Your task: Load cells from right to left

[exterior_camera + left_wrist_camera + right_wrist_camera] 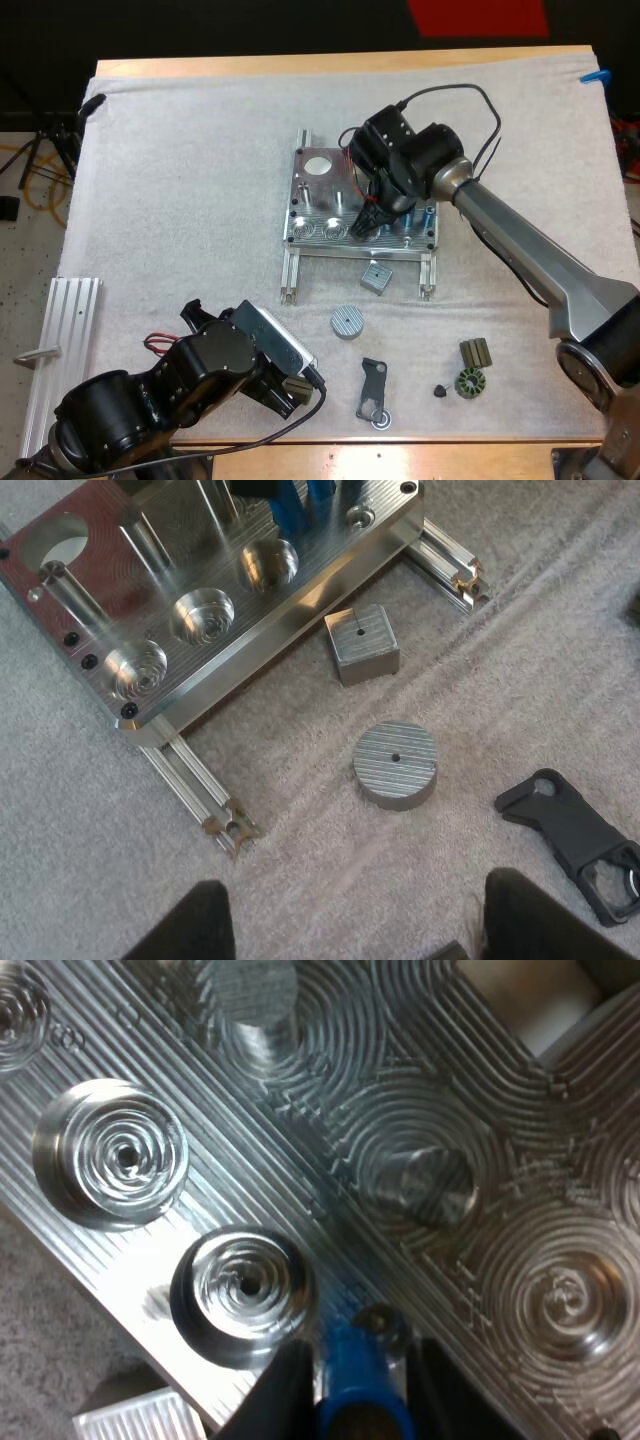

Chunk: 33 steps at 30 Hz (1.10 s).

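Observation:
The metal fixture (320, 195) stands mid-mat on two rails. My right gripper (368, 218) is over its front row, shut on a blue cylinder (354, 1392) held upright between the black fingers (280, 1390), just above the plate beside an empty round socket (243, 1290). More blue cylinders (412, 214) stand in the fixture's right part, also seen from the left wrist (290, 510). Three sockets (205, 615) are empty along the fixture's (300, 610) front edge. My left gripper (285, 392) hangs over the mat's near edge, open (360, 930), holding nothing.
A square metal block (376, 277) (362, 643) and a round metal disc (346, 322) (396, 764) lie in front of the fixture. A black bracket (373, 392) (575, 835) and small dark parts (470, 380) lie near the front edge. An aluminium rail (65, 340) lies far left.

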Motion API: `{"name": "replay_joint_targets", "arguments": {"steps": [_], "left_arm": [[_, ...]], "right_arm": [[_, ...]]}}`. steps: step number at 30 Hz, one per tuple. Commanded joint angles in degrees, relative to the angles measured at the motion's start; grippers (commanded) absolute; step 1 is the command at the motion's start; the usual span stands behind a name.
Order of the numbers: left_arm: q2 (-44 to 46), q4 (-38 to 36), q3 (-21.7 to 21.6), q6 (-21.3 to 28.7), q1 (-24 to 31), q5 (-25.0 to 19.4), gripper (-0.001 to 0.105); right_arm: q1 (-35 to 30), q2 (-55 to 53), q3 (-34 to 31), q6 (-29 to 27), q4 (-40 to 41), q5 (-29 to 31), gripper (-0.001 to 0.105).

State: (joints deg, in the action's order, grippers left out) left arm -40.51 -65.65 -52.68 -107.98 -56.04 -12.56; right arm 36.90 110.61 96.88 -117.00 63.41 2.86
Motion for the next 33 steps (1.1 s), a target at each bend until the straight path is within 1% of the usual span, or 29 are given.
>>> {"name": "replay_joint_targets", "arguments": {"steps": [1, 4, 6, 14, 21, 33], "left_arm": [[0.38, 0.38, -0.28, 0.05, -0.09, -1.05, 0.054], [0.38, 0.38, -0.28, 0.05, -0.09, -1.05, 0.054], [0.38, 0.38, -0.28, 0.05, -0.09, -1.05, 0.054], [0.38, 0.38, -0.28, 0.05, -0.09, -1.05, 0.054], [0.38, 0.38, -0.28, 0.05, -0.09, -1.05, 0.054], [0.38, 0.38, -0.28, 0.05, -0.09, -1.05, 0.054]], "right_arm": [[-0.01, -0.75, -0.3, 0.18, -1.52, -0.08, 0.0], [-0.01, -0.75, -0.38, 0.18, -1.92, 0.11, 0.0], [-0.01, -0.75, -0.38, -0.01, -2.71, 1.65, 0.0], [-0.01, -0.75, -0.38, -0.19, -2.96, 1.58, 0.0], [-0.01, -0.75, -0.38, -0.19, -0.83, 1.58, 0.0], [-0.01, -0.75, -0.38, -0.19, -2.88, 1.58, 0.0]]}}
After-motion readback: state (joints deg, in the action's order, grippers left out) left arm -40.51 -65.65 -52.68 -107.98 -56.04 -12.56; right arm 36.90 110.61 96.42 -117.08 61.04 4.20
